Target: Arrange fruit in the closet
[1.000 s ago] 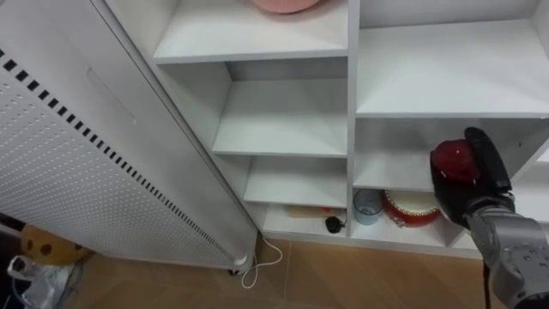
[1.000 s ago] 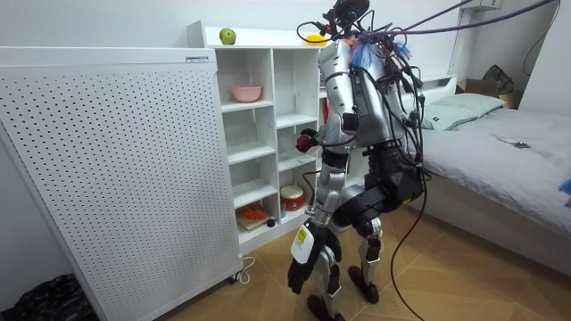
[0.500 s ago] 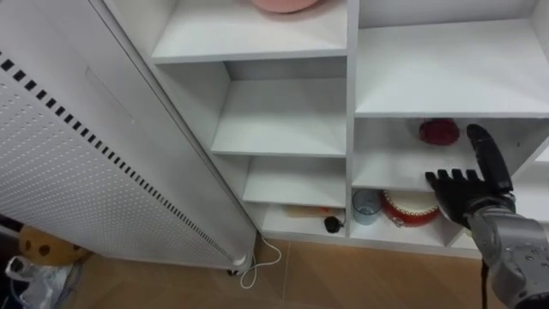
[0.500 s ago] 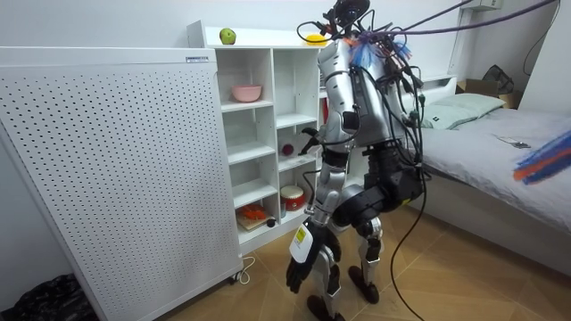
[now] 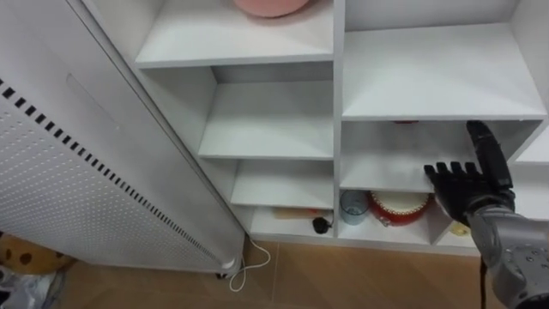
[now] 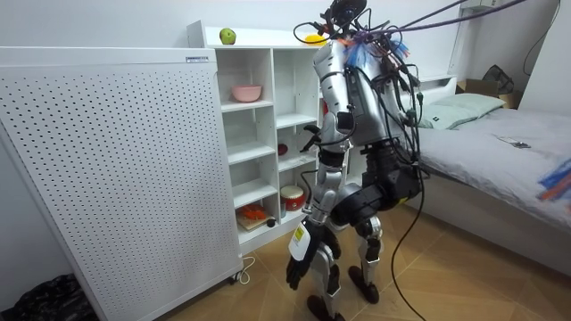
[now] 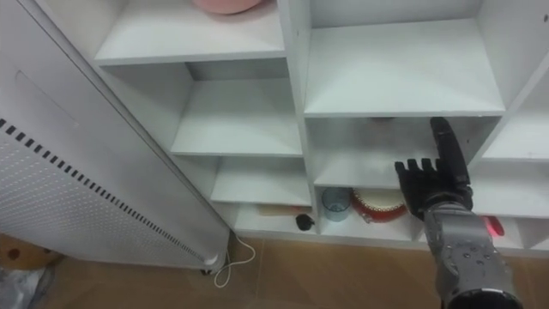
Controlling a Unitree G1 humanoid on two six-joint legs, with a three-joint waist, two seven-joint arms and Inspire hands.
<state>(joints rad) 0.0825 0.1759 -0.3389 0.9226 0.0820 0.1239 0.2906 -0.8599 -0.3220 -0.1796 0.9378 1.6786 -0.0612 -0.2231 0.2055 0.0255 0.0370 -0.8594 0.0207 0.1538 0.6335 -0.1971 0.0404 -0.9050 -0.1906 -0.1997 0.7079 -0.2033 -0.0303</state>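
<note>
One red fruit [image 6: 283, 149], small and round, sits well back in the right column of the closet [image 5: 338, 94], in the compartment just above one red tin [image 5: 399, 207] and one cup [image 5: 352, 206]. One pink bowl [image 6: 247, 93] rests higher in the left column, and one green apple [image 6: 227, 36] sits on top. The right hand [image 5: 467, 184] hovers at that compartment's front edge, fingers straight and holding nothing, with bare shelf between it and the fruit. The left hand [image 6: 303, 263] hangs low; whether it is open or closed I can't tell.
</note>
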